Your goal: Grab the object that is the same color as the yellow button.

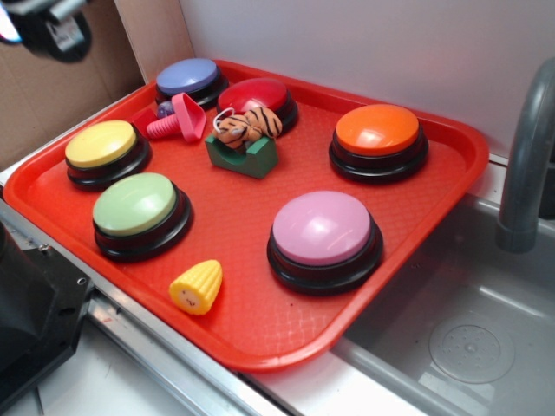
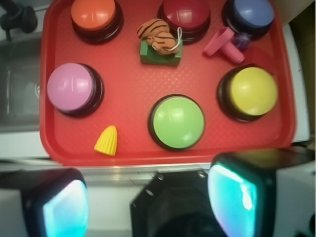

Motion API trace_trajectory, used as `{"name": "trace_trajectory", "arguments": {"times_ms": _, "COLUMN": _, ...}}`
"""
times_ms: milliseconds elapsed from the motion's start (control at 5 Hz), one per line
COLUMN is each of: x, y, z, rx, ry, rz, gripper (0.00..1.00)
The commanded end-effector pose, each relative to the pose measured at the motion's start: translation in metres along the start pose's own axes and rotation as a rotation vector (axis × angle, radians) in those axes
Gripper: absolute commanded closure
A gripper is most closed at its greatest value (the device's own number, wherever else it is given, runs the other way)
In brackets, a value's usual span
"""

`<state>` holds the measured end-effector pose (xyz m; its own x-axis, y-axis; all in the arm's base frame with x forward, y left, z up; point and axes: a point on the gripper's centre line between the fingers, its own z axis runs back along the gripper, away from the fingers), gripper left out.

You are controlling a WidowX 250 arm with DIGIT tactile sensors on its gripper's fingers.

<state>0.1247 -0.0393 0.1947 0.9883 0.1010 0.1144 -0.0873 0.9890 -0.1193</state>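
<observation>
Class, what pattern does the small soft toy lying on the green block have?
Orange with black stripes, like a tiger: the soft toy on the green block, clearest in the exterior view.

Corn toy (image 1: 197,287) (image 2: 107,140): small, yellow, ribbed cone lying on its side near tray's front edge, untouched. Yellow button (image 1: 102,146) (image 2: 253,92): pale dome on black base, upright, well apart from corn.

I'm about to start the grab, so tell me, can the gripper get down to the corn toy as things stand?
Probably yes. The corn lies alone near the tray edge, clear of the pink button and green button, and the gripper is open with nothing between them.
</observation>
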Motion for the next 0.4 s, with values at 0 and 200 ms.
{"name": "trace_trajectory", "arguments": {"times_ms": 0, "x": 0.001, "y": -0.022, "z": -0.062, "rx": -0.070, "ry": 0.035, "rz": 0.095, "gripper": 0.00}}
{"name": "trace_trajectory", "arguments": {"times_ms": 200, "x": 0.000, "y": -0.031, "z": -0.092, "rx": -0.080, "ry": 0.068, "rz": 0.101, "gripper": 0.00}}
